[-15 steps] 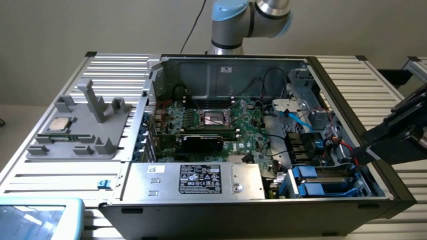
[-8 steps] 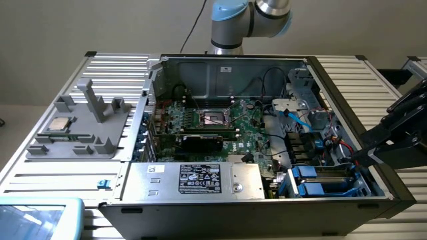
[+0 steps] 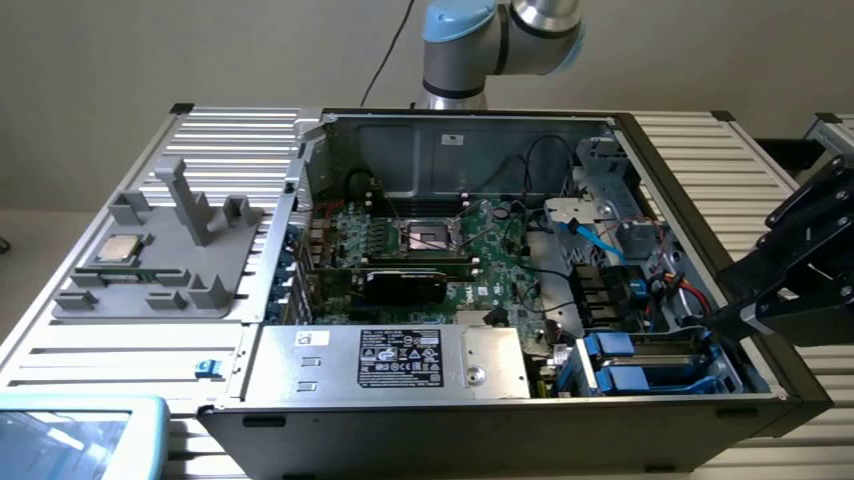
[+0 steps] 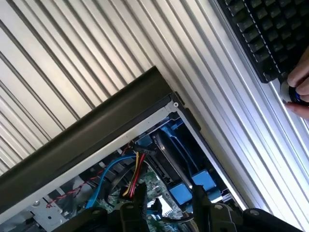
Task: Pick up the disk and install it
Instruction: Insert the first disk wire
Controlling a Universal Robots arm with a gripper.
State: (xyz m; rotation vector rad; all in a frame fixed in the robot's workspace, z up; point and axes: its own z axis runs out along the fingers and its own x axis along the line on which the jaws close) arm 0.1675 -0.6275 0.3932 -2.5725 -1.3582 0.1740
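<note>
The disk (image 3: 641,350) lies in the drive bay at the near corner of the open computer case (image 3: 454,130), on the exterior view's right, with its blue rails showing. The wrist view looks down on the same bay, where the disk (image 4: 169,155) is a dark slab with blue tabs at its end. My gripper (image 3: 763,305) hangs just over that corner of the case, at its outer wall. Its fingers (image 4: 197,195) stand apart, and the gripper (image 4: 169,203) is open with nothing between them.
A silver power supply box (image 3: 400,362) with a black label fills the case's near side, with the motherboard (image 3: 441,240) behind it. A grey fixture (image 3: 160,265) holding a small chip stands on the exterior view's left. A person's hand (image 4: 298,89) rests by a black keyboard (image 4: 260,34).
</note>
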